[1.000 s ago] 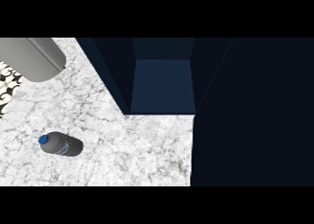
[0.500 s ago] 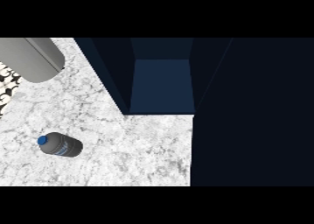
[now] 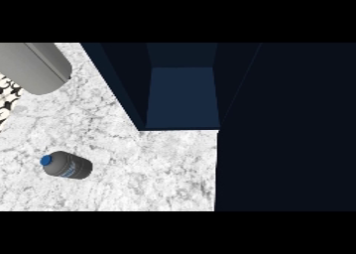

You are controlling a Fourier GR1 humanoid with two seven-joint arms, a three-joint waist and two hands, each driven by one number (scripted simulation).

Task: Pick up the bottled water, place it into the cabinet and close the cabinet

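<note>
One bottled water (image 3: pixel 66 166) sits on the white marble bench (image 3: pixel 151 168), in the lower left part of the head view. Its blue cap (image 3: pixel 45 160) points toward the view's left edge and its grey body runs to the right of the cap. From this steep angle I cannot tell whether it stands upright or lies on its side. Nothing touches it, and bare marble surrounds it on all sides.

Only a dark sliver of a hand shows at the lower left edge of this view, so I cannot tell whether the fingers are spread or curled, nor exactly how the bottle lies relative to either hand.

Up and to the right of the bottle, well apart from it, is the dark navy cabinet (image 3: pixel 122 74). It is open, with its lighter blue inner floor (image 3: pixel 182 96) in sight. A rounded grey cylinder (image 3: pixel 30 64) lies across the upper left corner. Below it, along the left edge, is a strip of black-and-white patterned surface (image 3: pixel 0 101).
</note>
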